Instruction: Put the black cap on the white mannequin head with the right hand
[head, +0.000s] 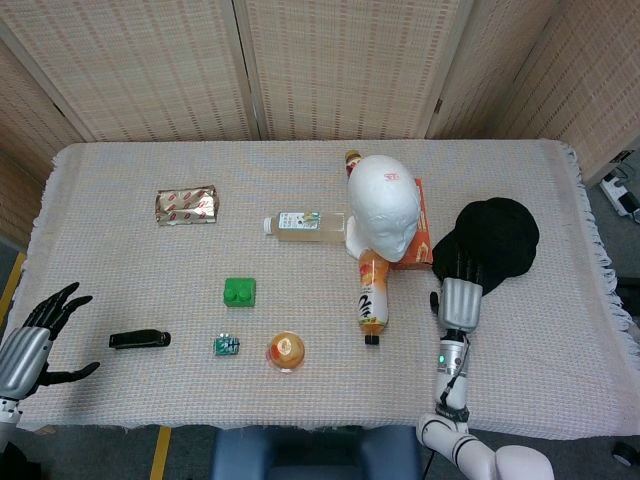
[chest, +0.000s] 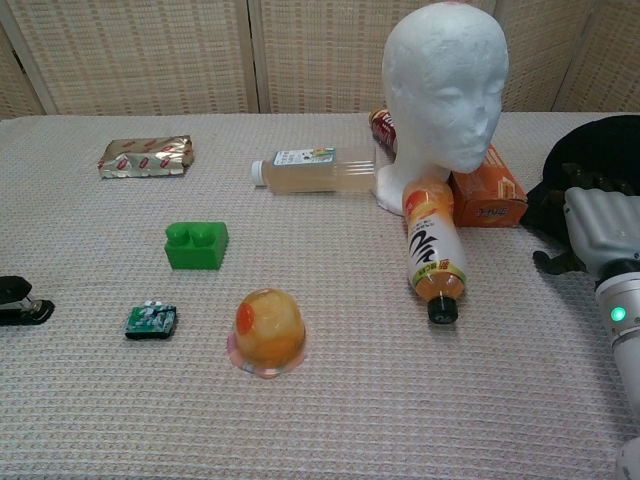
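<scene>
The black cap lies flat on the table's right side, just right of the white mannequin head, which stands upright. In the chest view the cap sits at the right edge, beside the mannequin head. My right hand is at the cap's near-left edge, palm down, fingers stretched out and apart, with their tips over the cap's rim. It holds nothing. The chest view shows the same right hand in front of the cap. My left hand hovers open at the table's near-left corner.
An orange drink bottle lies between the mannequin head and my right hand. An orange box sits between head and cap. Left of them are a clear bottle, green brick, jelly cup, black stapler and foil packet.
</scene>
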